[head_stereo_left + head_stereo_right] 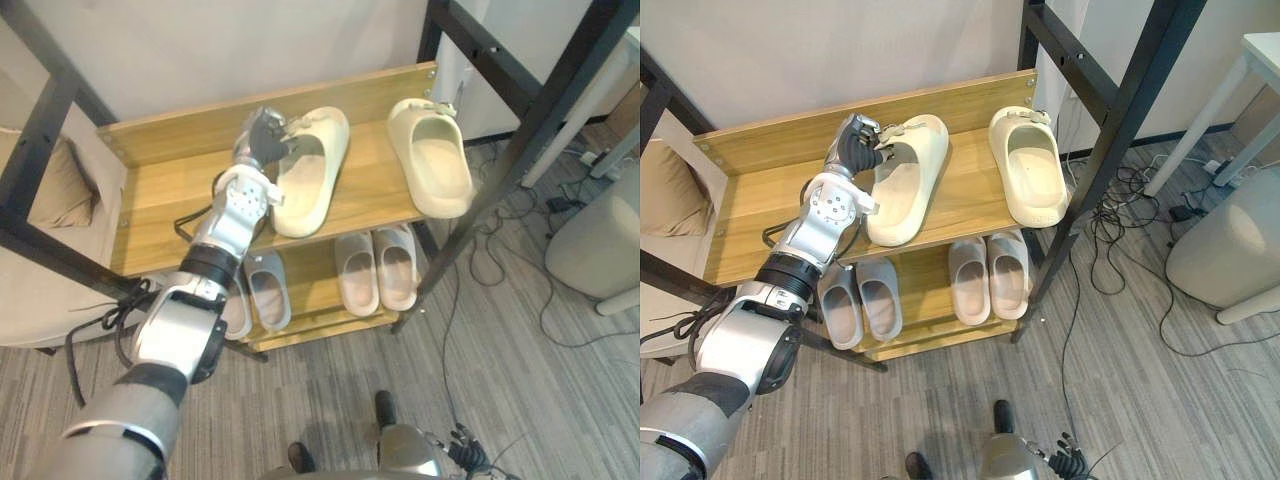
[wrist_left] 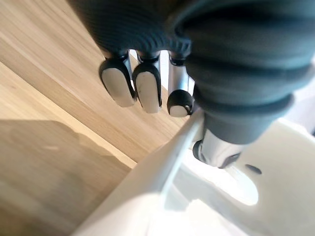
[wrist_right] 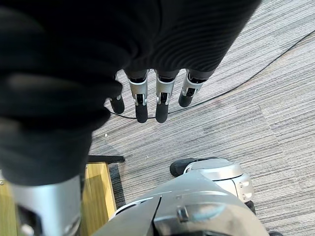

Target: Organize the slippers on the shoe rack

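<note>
A cream foam slipper (image 1: 303, 200) on the wooden shoe rack (image 1: 170, 190) is pinched by the left robot hand (image 1: 262, 135); the right robot hand (image 3: 161, 101) is held loose-fingered.

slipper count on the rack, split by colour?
Cream foam slippers, top wooden shelf: 2, one pinched in the fingers of the left hand
Pale grey slippers, lower wooden shelf: 4
Total: 6
</note>
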Motion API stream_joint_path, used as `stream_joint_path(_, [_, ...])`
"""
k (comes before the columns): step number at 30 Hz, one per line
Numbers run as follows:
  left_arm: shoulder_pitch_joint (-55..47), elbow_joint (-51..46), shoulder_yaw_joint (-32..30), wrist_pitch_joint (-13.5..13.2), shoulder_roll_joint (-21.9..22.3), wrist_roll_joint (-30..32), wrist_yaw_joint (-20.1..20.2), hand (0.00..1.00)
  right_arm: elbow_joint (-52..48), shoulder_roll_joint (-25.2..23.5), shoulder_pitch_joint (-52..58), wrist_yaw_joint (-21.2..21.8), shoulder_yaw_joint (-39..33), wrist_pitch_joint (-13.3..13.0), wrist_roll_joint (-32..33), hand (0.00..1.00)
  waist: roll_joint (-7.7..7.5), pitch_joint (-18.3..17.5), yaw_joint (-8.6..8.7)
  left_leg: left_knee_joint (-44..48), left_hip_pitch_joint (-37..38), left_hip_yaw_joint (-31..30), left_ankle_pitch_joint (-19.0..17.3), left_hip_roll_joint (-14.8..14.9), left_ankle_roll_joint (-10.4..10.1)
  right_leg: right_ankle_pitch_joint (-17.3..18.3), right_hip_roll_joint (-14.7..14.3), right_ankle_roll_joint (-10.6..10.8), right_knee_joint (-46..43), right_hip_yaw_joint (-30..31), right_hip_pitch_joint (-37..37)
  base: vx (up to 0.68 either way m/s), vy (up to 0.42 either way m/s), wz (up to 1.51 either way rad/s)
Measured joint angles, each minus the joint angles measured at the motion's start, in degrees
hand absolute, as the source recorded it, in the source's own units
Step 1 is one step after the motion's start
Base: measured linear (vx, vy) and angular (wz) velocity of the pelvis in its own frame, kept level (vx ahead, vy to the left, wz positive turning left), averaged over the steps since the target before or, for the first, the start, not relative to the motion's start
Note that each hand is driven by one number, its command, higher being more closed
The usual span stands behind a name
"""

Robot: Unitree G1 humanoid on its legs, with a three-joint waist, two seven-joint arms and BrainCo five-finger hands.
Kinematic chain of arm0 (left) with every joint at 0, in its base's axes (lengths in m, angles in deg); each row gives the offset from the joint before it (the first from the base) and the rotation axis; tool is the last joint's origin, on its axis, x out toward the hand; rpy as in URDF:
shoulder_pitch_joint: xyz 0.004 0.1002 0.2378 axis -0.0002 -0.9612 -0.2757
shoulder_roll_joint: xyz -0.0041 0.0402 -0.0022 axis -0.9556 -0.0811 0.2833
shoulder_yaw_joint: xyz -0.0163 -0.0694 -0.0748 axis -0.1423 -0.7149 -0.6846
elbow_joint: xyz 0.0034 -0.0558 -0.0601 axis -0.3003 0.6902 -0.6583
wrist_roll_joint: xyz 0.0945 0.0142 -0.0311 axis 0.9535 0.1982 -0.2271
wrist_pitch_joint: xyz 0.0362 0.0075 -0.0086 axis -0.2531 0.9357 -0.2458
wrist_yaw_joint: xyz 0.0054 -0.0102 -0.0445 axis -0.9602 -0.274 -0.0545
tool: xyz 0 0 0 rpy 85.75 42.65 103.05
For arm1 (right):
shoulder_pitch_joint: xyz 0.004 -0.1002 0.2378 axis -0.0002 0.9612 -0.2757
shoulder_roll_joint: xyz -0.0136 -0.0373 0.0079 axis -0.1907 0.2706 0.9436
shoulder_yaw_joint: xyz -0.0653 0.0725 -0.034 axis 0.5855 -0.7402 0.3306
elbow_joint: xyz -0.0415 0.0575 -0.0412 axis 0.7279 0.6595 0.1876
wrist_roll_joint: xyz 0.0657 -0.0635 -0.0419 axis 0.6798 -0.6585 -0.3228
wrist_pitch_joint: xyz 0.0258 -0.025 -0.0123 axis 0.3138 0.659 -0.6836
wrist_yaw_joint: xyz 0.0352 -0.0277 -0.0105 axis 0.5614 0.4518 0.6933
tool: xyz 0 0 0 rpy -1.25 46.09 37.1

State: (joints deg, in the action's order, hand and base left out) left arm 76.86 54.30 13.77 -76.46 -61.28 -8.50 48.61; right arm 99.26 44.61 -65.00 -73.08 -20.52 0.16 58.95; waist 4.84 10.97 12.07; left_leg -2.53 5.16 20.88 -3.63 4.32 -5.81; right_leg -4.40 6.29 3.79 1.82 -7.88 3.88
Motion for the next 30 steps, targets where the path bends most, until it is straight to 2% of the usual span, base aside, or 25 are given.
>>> stream_joint_path(1, [0.0,0.0,0.0,0.0,0.2,0.0,-0.4,1.00,0.0,0.0,0.0,0.0,0.0,0.0,0.0,0.00,0.03,0.0,0.00,0.0,0.0,-0.1,0.0,0.0,0.0,0.0,0.0,0.0,0.0,-0.1,-0.1,0.00,0.000,0.00])
stream_joint_path(2, [0.0,0.0,0.0,0.0,0.3,0.0,-0.5,0.00,0.0,0.0,0.0,0.0,0.0,0.0,0.0,0.00,0.05,0.0,0.01,0.0,0.0,-0.1,0.0,0.0,0.0,0.0,0.0,0.0,0.0,-0.1,-0.1,-0.02,-0.032,0.04])
stream_joint_path(17, [0.4,0.0,1.0,0.5,3.7,-0.7,-0.9,0.00,0.2,0.6,0.0,0.1,0.0,0.3,1.3,0.00,0.87,0.3,0.35,0.7,0.0,-1.0,-0.2,0.2,0.3,-0.2,0.0,-0.1,0.9,-0.8,-1.3,-0.01,-0.013,0.02])
stream_joint_path(30, [0.3,0.0,1.3,0.8,7.1,-5.1,-1.5,0.00,0.3,0.7,-0.1,0.1,0.0,0.6,1.4,0.00,0.96,0.3,0.35,0.8,0.4,-2.0,-0.2,0.1,0.3,-1.0,0.0,-0.2,2.6,-1.8,-2.9,-0.01,-0.025,0.03])
